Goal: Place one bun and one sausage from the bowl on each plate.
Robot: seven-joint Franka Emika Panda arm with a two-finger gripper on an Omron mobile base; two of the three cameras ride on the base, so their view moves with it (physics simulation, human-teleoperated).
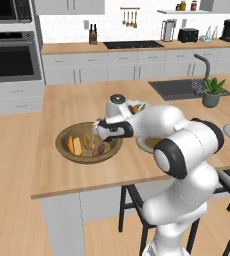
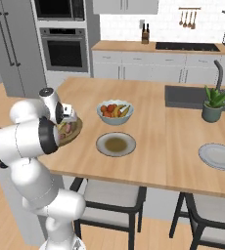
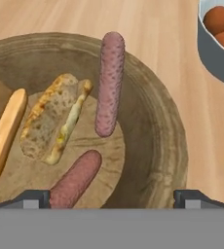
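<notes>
The bowl (image 1: 63, 144) sits on the island counter (image 1: 77, 180) left of the arm, with the gripper (image 1: 96, 129) poised above its right half, fingers spread wide and empty. In the hand view, reading left to right, the bowl (image 3: 153, 126) holds a plain bun (image 3: 4, 131) at the left edge, a toasted bun (image 3: 53, 119) beside it lying on a diagonal, then two sausages. The lower sausage (image 3: 76, 179) lies closest to the gripper (image 3: 111, 197), its near end just inside the left fingertip (image 3: 33, 198), its long axis slanting up and to the right. The upper sausage (image 3: 109, 82) lies farther ahead, nearly centred between the fingers, its long axis running almost straight away from the hand, its far end resting on the bowl's rim. In my judgement the coming move turns on that alignment: the fingers span across the upper sausage's width, so a straight descent would suit it, while the lower one would call for a shift left. In the right base view, the near plate (image 2: 115, 144) lies just right of the bowl (image 2: 71, 133); the far plate (image 2: 219, 156) lies well apart to the right. Both carry neither bun nor sausage.
</notes>
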